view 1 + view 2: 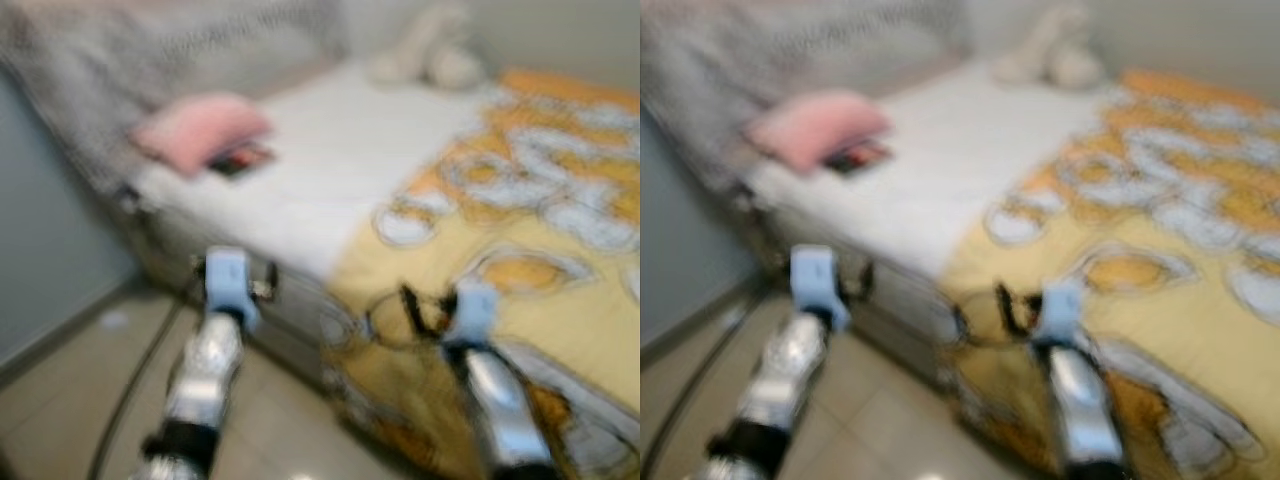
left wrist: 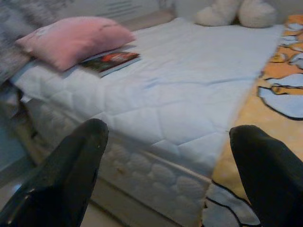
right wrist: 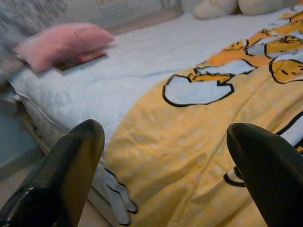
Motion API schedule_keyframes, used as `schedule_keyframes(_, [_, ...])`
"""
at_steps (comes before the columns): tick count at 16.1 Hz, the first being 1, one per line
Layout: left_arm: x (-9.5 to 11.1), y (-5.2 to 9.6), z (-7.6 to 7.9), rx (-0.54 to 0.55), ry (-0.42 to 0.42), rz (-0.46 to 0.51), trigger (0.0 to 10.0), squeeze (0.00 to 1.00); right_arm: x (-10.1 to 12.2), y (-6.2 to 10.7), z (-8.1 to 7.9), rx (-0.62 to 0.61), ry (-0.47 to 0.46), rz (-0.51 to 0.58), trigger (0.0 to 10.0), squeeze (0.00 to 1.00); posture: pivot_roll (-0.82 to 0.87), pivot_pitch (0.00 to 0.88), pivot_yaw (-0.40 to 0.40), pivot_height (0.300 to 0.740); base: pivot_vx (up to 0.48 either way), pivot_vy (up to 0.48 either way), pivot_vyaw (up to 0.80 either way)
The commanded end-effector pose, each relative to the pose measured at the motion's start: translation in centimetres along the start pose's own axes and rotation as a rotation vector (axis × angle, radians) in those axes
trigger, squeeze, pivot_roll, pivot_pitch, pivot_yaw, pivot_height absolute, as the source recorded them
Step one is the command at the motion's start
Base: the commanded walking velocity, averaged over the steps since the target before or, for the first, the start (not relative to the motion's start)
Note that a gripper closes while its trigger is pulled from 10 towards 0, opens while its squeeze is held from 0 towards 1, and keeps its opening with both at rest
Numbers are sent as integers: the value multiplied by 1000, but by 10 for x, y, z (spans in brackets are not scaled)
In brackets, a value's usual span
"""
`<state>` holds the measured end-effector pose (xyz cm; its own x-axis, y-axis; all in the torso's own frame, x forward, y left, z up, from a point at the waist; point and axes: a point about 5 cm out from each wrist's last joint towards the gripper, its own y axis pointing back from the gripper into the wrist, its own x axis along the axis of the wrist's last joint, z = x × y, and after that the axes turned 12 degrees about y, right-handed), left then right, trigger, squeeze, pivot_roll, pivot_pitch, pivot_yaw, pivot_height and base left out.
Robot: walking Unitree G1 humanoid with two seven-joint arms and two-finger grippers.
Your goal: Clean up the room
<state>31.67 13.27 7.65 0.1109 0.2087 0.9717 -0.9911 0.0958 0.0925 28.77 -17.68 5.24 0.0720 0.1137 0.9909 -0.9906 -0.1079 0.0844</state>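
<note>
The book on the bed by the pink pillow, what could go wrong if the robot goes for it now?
The book lies partly tucked under the pink pillow, so lifting it may drag the pillow along. Both head views are blurred, so aim may be off. The open left tool is still short of the mattress edge, and reaching over could bump it.

This is a bedroom in a home. A low bed with a white quilted mattress (image 2: 189, 94) takes up most of the scene, its right side covered by a yellow and orange cartoon-printed blanket (image 3: 199, 156). A soft pink pillow (image 2: 71, 40) lies near the head of the bed, with a thin book with a dark red cover (image 2: 111, 61) tucked partly beneath it. A cream plush toy (image 2: 236, 12) sits at the far edge by the wall. Pale glossy floor tiles (image 1: 60, 400) run alongside the bed, beside a grey-blue wall (image 1: 45, 220).
</note>
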Motion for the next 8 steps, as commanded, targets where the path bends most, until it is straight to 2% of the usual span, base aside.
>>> schedule_keyframes(1, [2,2,-11,28,-34,-10,10000,0,4,-2,-4,16,-14,22,10000,4,137,0,64,740,472,0,587])
schedule_keyframes(2, [3,-2,-10,26,-68,-11,10000,0,2,-2,-4,21,-14,15,10000,8,142,0,59,740,360,0,587])
schedule_keyframes(5, [9,-5,-1,1,-96,16,10000,0,2,-1,-2,36,-9,13,10000,12,151,0,42,740,0,0,587])
schedule_keyframes(7, [6,1,2,-6,-90,24,10000,0,0,1,0,41,-10,7,10000,12,153,0,33,740,0,0,591])
schedule_keyframes(8, [2,8,-2,-6,-139,22,10000,0,-2,3,1,46,-8,-1,10000,12,153,0,32,740,0,0,581])
